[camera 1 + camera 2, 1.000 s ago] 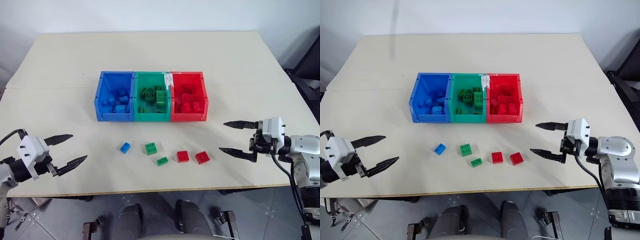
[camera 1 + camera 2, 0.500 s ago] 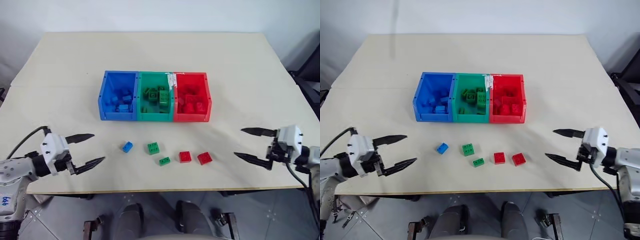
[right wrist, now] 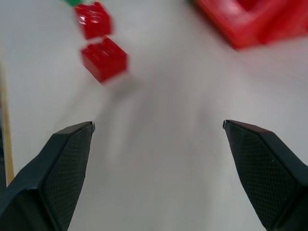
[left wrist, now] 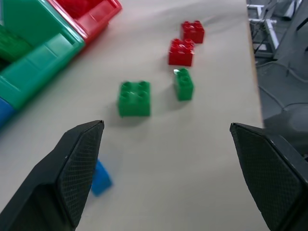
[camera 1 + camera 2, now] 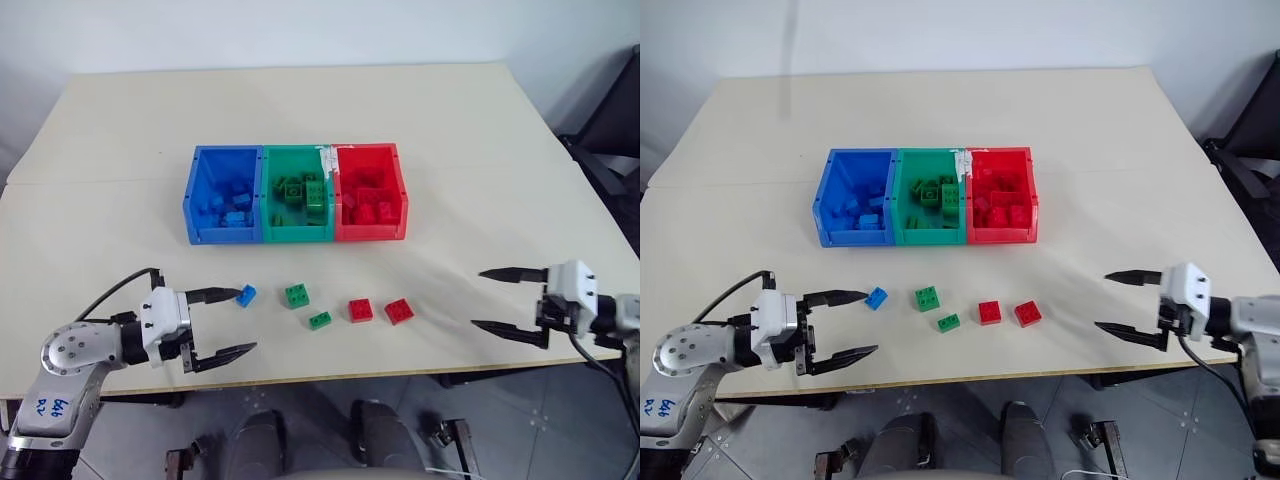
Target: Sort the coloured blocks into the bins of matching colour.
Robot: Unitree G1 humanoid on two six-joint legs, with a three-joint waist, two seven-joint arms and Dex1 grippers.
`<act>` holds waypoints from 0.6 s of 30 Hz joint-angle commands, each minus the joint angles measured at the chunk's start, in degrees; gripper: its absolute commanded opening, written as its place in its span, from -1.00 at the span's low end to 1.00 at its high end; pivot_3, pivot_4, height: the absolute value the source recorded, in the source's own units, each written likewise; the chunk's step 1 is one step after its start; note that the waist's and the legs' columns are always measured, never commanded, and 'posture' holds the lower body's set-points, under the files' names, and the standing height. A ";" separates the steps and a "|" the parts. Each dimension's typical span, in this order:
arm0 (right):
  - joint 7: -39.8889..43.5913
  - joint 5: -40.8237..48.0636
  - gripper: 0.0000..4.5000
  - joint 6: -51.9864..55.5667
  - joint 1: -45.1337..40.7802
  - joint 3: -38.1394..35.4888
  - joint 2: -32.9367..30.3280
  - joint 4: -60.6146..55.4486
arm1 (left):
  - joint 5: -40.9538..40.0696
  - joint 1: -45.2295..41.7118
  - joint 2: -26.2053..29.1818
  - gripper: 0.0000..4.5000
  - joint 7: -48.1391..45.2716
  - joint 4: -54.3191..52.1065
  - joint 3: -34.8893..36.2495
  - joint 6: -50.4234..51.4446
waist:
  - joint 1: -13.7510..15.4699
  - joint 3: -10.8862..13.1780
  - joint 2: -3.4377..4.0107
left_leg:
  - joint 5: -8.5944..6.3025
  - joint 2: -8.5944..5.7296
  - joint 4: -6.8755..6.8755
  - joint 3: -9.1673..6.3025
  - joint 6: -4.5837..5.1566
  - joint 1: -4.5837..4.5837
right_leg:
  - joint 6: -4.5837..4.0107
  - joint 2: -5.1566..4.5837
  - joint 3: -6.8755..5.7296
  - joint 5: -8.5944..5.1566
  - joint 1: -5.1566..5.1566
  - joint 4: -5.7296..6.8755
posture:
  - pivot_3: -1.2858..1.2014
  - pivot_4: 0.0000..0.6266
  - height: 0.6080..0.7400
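a wide beige table (image 5: 420,130) is seen, with three joined bins set side by side at its middle: the blue bin (image 5: 193,196), the green bin (image 5: 267,225) with white tape at its rim, and the red bin (image 5: 400,190), each holding bricks of its own colour. the left arm is bent in from the near left corner, its left gripper (image 5: 232,322) held roughly level and pointed toward the right, fingers spread wide with nothing between them; one fingertip lies just beside the blue brick (image 5: 246,295), and contact cannot be told. the right arm is reached in from the near right edge, its right gripper (image 5: 484,298) pointed toward the left and slightly down, fingers likewise wide apart and empty, well apart from the bricks. five loose bricks are laid in a row in front of the bins: the blue brick, a larger green brick (image 5: 296,295), a smaller green brick (image 5: 320,320), and two red bricks (image 5: 360,310) (image 5: 399,311) near each other.
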 commanded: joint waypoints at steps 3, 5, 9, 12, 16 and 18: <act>3.54 -3.68 1.00 1.64 -9.05 8.50 3.17 2.33 | 0.50 2.20 0.06 0.98 -0.17 3.26 4.36 -5.45 | 0.39 0.00 0.00 | -0.01 0.00 0.06 0.00 0.00 -0.02 | -0.01 -0.02 0.00 0.00 -0.01 0.00 | 0.03 -0.52 1.00; 5.06 -5.50 1.00 0.21 -12.14 11.52 4.68 5.21 | 0.73 2.72 0.33 0.98 0.08 5.05 5.86 -6.73 | 0.54 0.00 0.00 | -0.02 0.00 0.07 0.00 0.01 -0.04 | -0.02 -0.03 -0.01 0.00 -0.02 0.00 | 0.03 -0.52 1.00; 7.39 -7.97 0.82 -2.63 -16.60 15.57 7.27 11.44 | 1.10 3.32 0.33 1.00 1.00 6.04 7.12 -7.70 | 0.60 0.00 0.00 | -0.08 0.00 0.18 -0.01 0.04 -0.11 | -0.02 -0.06 -0.06 0.00 -0.03 0.01 | 0.03 -0.52 1.00; 7.95 -7.13 0.39 -3.17 -17.87 18.44 6.80 13.00 | 1.18 3.89 0.12 1.00 1.12 5.95 7.23 -8.15 | 0.45 0.01 0.02 | -0.32 0.05 0.46 0.01 0.09 -0.16 | -0.02 -0.05 -0.07 0.00 -0.03 0.09 | 0.03 -0.52 1.00; 7.99 -5.07 -0.19 -4.08 -17.70 19.75 6.80 12.34 | 1.32 4.36 -0.48 1.00 1.94 5.70 7.03 -8.56 | 0.40 0.01 0.02 | -0.53 0.13 0.58 0.07 0.14 -0.15 | -0.03 -0.02 -0.07 0.00 -0.02 0.09 | 0.03 -0.52 1.00; 7.96 -4.13 -0.48 -3.49 -17.30 18.70 6.99 11.53 | 1.36 4.49 -0.74 1.00 2.43 5.47 6.86 -8.68 | 0.40 0.01 0.02 | -0.56 0.14 0.58 0.10 0.14 -0.15 | -0.04 -0.02 -0.07 -0.01 -0.02 0.08 | 0.03 -0.52 1.00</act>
